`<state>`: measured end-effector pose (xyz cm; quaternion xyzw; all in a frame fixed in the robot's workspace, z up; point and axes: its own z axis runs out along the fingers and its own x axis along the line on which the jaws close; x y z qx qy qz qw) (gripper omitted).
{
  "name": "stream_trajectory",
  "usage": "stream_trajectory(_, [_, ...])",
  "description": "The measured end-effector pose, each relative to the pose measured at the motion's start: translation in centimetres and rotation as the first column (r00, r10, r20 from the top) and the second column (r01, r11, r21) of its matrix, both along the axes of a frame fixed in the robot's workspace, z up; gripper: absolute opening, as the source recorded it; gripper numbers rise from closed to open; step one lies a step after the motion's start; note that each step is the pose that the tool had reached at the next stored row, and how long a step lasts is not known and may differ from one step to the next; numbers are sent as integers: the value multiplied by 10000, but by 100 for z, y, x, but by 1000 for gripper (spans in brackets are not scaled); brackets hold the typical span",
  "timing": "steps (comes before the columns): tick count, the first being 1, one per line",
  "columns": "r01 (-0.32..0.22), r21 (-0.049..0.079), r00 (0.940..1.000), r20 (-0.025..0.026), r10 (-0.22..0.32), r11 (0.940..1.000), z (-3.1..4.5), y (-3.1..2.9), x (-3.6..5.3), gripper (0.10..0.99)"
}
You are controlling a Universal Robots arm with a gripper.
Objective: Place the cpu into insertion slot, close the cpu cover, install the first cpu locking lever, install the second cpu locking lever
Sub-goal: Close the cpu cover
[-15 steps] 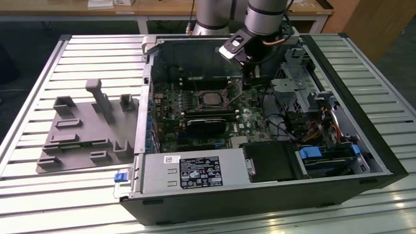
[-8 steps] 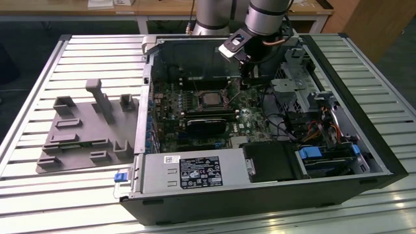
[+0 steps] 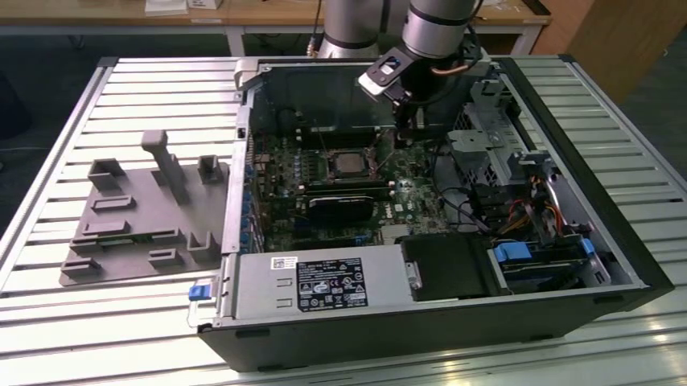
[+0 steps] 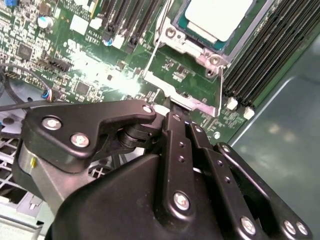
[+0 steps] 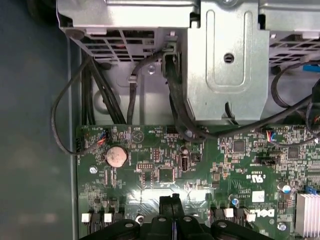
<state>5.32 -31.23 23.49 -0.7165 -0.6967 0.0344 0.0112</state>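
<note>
The cpu (image 4: pixel 216 17) shows its pale silvery top and lies in the insertion slot (image 3: pixel 341 163) on the motherboard inside the open case. The silvery cpu cover (image 4: pixel 194 48) frames it and looks to be lying down over it. One thin wire locking lever (image 4: pixel 154 47) sticks up from one end of the socket, and another (image 4: pixel 221 89) from the opposite end. My gripper (image 4: pixel 172 111) is shut, its black tips against the flat metal strip at the socket's edge. In the exterior view my gripper (image 3: pixel 405 137) hangs just off the socket's right. Its fingertips (image 5: pixel 175 199) hover low over the board.
A grey power-supply box (image 3: pixel 311 285) fills the case's near side, and a black card (image 3: pixel 343 207) lies just below the socket. A metal drive cage (image 3: pixel 488 149) with cables (image 5: pixel 172 100) stands close to the arm. Memory slots (image 4: pixel 272 55) flank the socket. A grey fixture (image 3: pixel 140 217) sits outside the case.
</note>
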Motion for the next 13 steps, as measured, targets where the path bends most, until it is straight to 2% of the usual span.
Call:
stream_trajectory(8, [1, -1, 10000, 27, -1, 10000, 0, 0, -220, 102])
stream_trajectory(13, [1, 0, 10000, 32, -1, 10000, 0, 0, -301, 102])
